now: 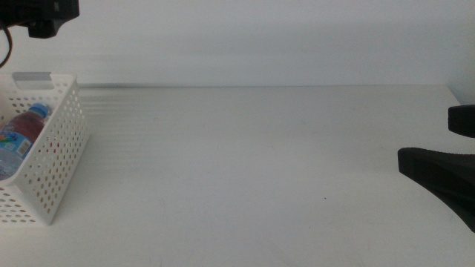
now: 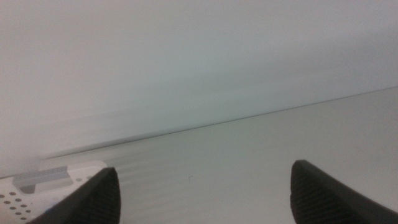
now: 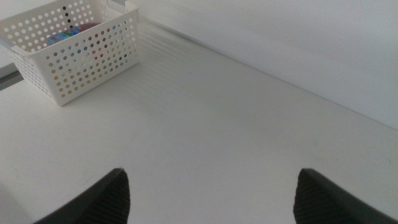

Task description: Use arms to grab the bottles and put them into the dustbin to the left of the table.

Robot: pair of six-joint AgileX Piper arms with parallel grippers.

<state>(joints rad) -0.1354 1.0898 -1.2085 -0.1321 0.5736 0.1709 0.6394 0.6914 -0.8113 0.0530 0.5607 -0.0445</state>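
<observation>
Bottles: you've got them in the basket at the far left of the middle view. The water bottle [image 1: 16, 138] lies on its side inside, blue cap [image 1: 39, 111] pointing toward the back wall, label facing up. Something red [image 1: 28, 123] sits pressed against it; whether it's a can you can't tell from here. The right wrist view shows the same blue and red patches through the holes [image 3: 69, 32].

Dustbin: your white perforated basket [image 1: 56, 159] stands on the table's left edge, upright, solid rim on top, a grey tab at its far end [image 1: 33, 77].

Left gripper: look up at the top left corner of the middle view, there's the dark left gripper [image 1: 46, 16], hanging high above the basket's far end. In its own wrist view the left gripper [image 2: 205, 190] has its jaws spread wide with nothing between them, just bare tabletop and the basket's corner [image 2: 43, 180] beside one jaw.

Table: plain white surface [image 1: 245, 170] runs across the middle.

Right gripper: over at the right edge of the middle view, your right gripper [image 1: 445, 174] sits high above the table, well apart from the basket. Its wrist view shows the right gripper [image 3: 211, 199] with jaws wide, holding nothing.
</observation>
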